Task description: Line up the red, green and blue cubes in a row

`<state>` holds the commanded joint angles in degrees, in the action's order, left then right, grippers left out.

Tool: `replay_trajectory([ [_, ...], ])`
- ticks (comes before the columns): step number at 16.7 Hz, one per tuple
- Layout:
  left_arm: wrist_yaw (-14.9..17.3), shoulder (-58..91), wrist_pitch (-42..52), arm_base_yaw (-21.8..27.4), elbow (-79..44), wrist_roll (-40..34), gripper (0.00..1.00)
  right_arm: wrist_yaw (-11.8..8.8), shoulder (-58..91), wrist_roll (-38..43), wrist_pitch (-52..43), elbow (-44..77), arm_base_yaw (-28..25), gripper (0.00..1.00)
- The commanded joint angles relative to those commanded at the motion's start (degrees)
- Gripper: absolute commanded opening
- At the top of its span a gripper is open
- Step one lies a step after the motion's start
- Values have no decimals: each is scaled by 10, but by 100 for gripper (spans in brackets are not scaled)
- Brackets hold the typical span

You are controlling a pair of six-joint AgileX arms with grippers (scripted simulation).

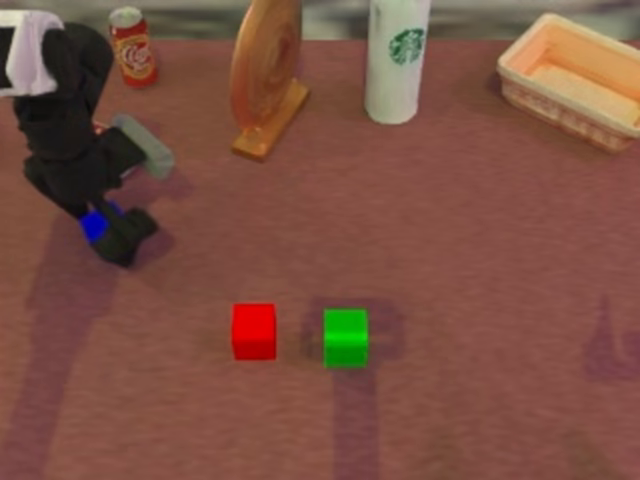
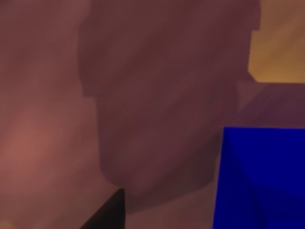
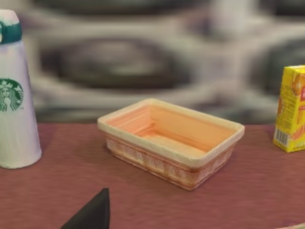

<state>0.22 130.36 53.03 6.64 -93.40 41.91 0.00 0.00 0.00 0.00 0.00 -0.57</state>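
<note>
The blue cube [image 2: 259,179] fills the lower-right corner of the left wrist view because the left gripper [image 1: 108,228] sits clamped around it at the table's far left, well apart from the red cube [image 1: 254,331] and green cube [image 1: 345,337] already side by side mid-table, presumably waiting for it.

Overhead view and low right wrist view share the basket [image 1: 520,75].
</note>
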Motion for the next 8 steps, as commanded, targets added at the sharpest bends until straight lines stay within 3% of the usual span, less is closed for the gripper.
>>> replay_trajectory([
  [8,0,0,0,0,0,0,10,0,0,0,0,0,0,100],
])
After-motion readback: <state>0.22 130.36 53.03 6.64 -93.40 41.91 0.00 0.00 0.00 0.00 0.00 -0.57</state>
